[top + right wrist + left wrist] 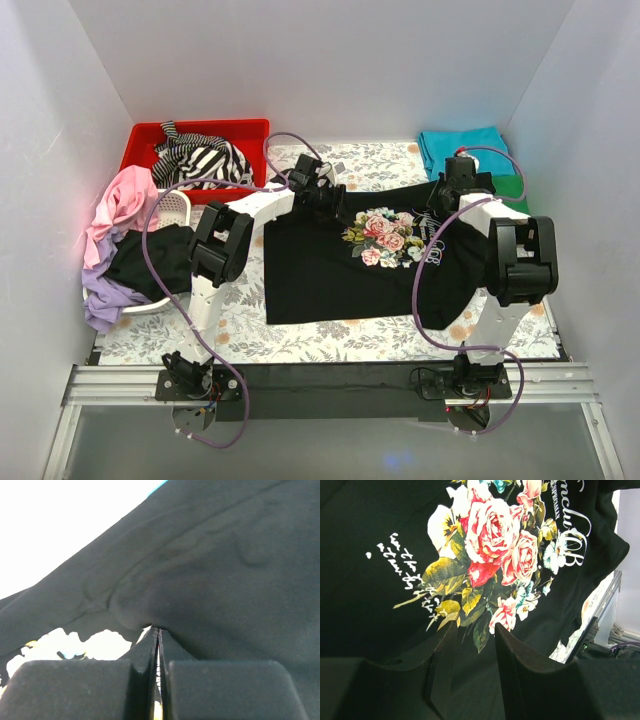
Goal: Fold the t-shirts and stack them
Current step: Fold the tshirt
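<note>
The black rose-print t-shirt (320, 275) lies spread on the floral table (330, 340) between both arms. The right gripper (158, 635) is pinched tight on the shirt's black cloth near its far right edge. The left gripper (472, 655) hangs over the print, its 2 fingers apart. A teal tee (460, 148) lies in the far right corner.

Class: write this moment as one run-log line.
item: black tee, spread, rose print up | left pincer: open over the print | right pincer: shut on black tee | teal tee: folded, far right
</note>
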You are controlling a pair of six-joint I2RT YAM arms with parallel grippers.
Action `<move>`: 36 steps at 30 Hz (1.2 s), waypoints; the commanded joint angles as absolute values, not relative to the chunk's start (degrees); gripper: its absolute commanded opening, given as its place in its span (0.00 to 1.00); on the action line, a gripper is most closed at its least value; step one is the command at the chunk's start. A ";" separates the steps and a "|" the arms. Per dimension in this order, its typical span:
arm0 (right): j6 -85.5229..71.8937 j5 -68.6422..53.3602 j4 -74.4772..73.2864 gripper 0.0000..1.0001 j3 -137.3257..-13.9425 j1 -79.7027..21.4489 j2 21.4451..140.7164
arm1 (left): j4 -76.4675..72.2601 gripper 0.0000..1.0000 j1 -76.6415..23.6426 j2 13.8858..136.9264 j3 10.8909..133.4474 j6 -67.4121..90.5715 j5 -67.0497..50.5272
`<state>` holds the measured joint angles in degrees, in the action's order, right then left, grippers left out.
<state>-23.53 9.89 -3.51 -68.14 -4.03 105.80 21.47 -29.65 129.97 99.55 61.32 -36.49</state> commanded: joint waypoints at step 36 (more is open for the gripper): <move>-26.19 7.90 -8.09 0.68 -77.87 -4.75 108.54 | 26.19 0.35 -29.88 131.75 103.71 58.27 -36.65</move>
<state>-25.98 5.19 -9.56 -73.97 -4.27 108.97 25.12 -29.74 132.90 101.38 59.75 -37.21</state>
